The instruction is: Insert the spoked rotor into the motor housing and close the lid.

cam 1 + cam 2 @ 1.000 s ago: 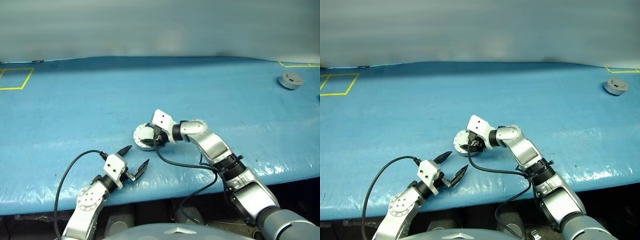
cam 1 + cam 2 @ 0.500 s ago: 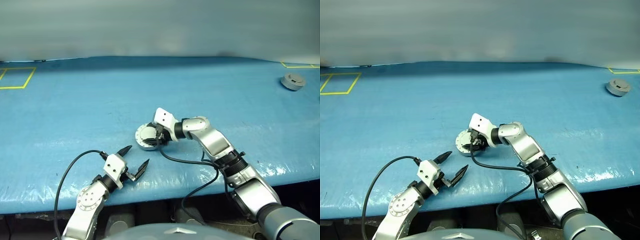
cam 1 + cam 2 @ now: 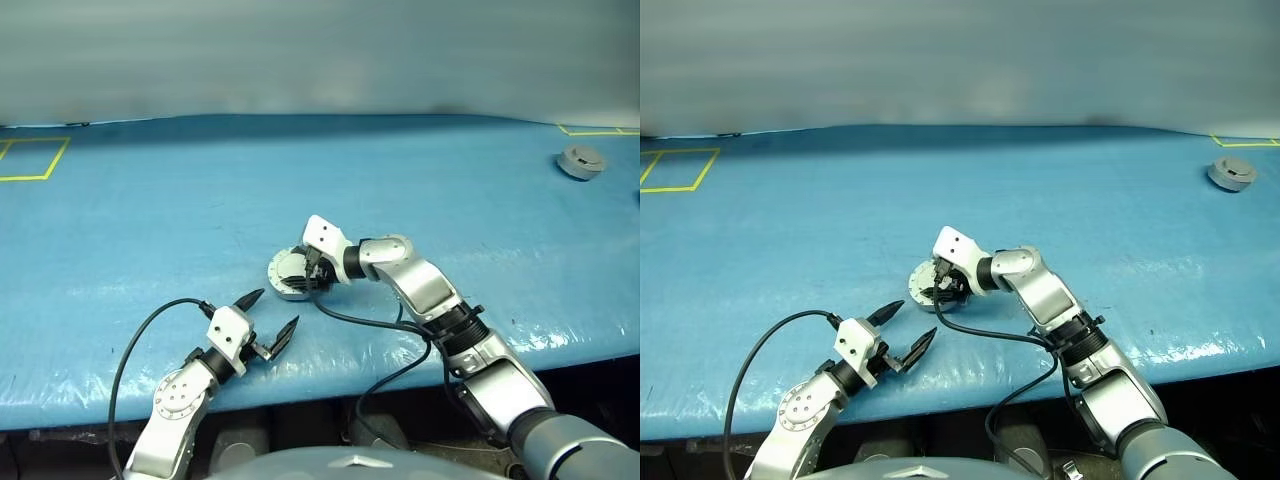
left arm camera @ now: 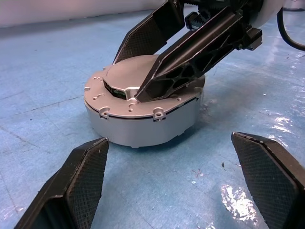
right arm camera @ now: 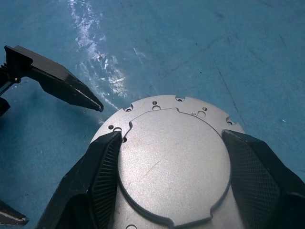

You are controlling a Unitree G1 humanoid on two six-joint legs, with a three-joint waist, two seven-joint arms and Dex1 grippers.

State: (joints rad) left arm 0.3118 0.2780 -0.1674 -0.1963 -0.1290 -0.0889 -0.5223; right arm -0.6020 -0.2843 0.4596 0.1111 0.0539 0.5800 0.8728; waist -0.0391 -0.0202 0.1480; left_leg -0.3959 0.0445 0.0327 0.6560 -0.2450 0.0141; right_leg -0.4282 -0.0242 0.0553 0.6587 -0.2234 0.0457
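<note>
Right gripper (image 4: 183, 50) sat over the lid (image 5: 174, 164), one black finger on either side of its raised middle, spread wide and seemingly resting on the top face; whether I was pressing or merely straddling it, I could not tell. My left gripper (image 3: 268, 322) hung released and empty near the bench's (image 3: 150, 220) front edge, just short of the motor housing (image 4: 143, 126).

By my reading the job was almost finished — the lid lay flat on the housing near the middle of the blue bench, with only a thin seam between them in the left wrist view. I judged the spoked rotor to be inside already, though nothing confirmed it. What remained was seating the lid fully and letting go.

The head views also showed a second grey round part (image 3: 581, 161) far off to my right. The right wrist view gave the lid's notched outline and small rim holes.
</note>
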